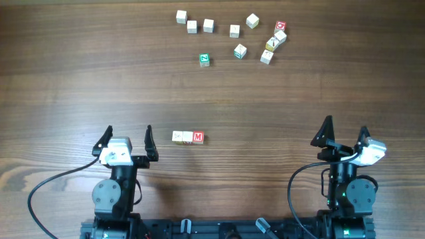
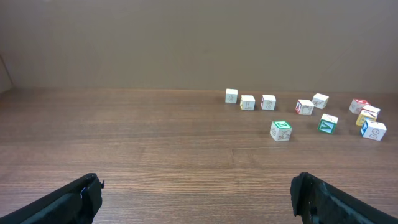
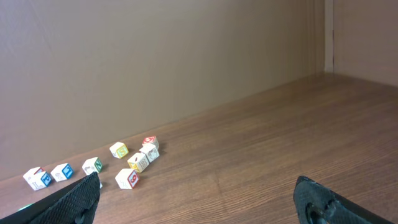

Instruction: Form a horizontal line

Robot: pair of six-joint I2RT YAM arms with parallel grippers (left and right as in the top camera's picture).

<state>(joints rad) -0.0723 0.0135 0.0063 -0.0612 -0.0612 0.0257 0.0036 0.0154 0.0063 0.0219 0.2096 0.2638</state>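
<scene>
Three small letter cubes form a straight row (image 1: 188,137) on the table in the overhead view, touching side by side; the right one (image 1: 198,137) has a red face with a white "M". The row lies just right of my left gripper (image 1: 129,141), which is open and empty. My right gripper (image 1: 344,133) is open and empty at the front right. The row is out of view in both wrist views. The left wrist view shows the open fingers (image 2: 198,198) over bare wood; the right wrist view shows open fingers (image 3: 198,200) too.
A green-faced cube (image 1: 204,60) sits alone at mid-back and also shows in the left wrist view (image 2: 281,130). Several loose white cubes are scattered along the back, from one at the left (image 1: 181,16) to a cluster at the right (image 1: 273,41), which the right wrist view (image 3: 138,161) also shows.
</scene>
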